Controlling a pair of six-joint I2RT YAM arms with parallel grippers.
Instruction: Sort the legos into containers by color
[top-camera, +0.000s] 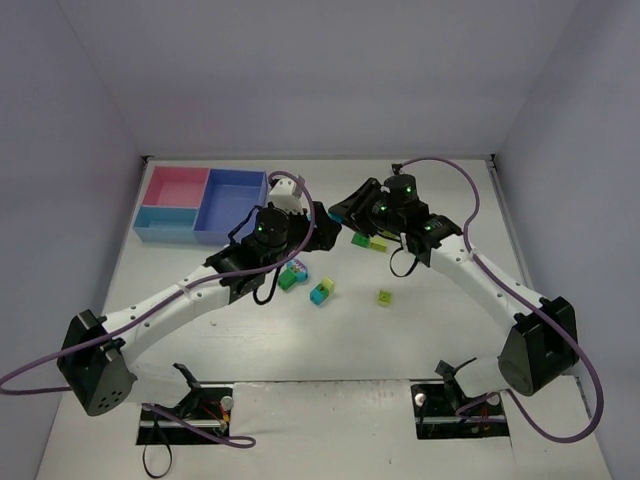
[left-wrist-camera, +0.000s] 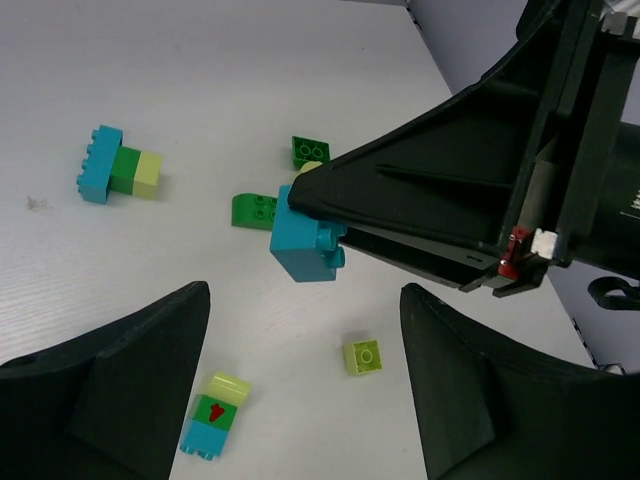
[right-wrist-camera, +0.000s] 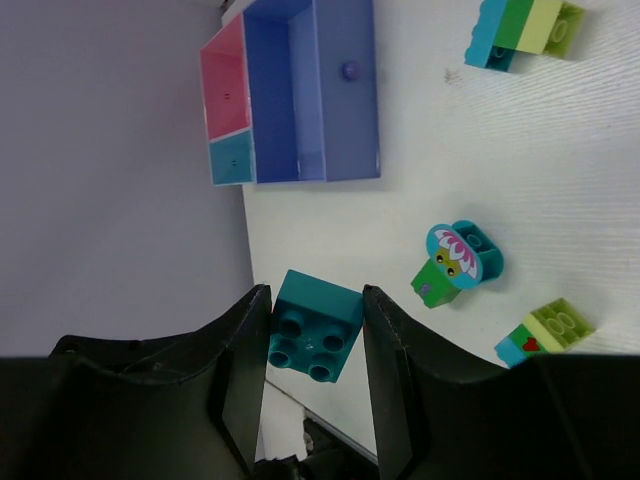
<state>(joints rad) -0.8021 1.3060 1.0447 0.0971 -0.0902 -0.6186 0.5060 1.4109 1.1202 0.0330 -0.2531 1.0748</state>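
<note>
From above, my left gripper (top-camera: 303, 212) and my right gripper (top-camera: 345, 212) are very near each other over the middle of the table (top-camera: 400, 340). The pink tray (top-camera: 172, 186), the light-blue tray (top-camera: 165, 217) and the big blue tray (top-camera: 232, 200) sit together at the far left. My left arm (top-camera: 190, 295) lies between my right gripper and those trays, so I think the two could bump if the right one heads that way. In the left wrist view, my left fingers (left-wrist-camera: 130, 390) are wide apart and hold nothing. The teal brick (left-wrist-camera: 305, 250) hangs just in front of them, up off the table, pinched only at the very tip of my right jaws. That grip looks small to me. If my left jaws close crooked or push the brick, it may pop out and fall among the loose legos (left-wrist-camera: 363, 356) below, and it could knock them around. In the right wrist view, my right jaws are closed on the teal brick, one finger on each side, with its studs facing the camera. The trays are well away from it at the far left. The light-blue tray is the smallest, so a drop from high up or off to one side might land in the wrong tray or on the table.
</note>
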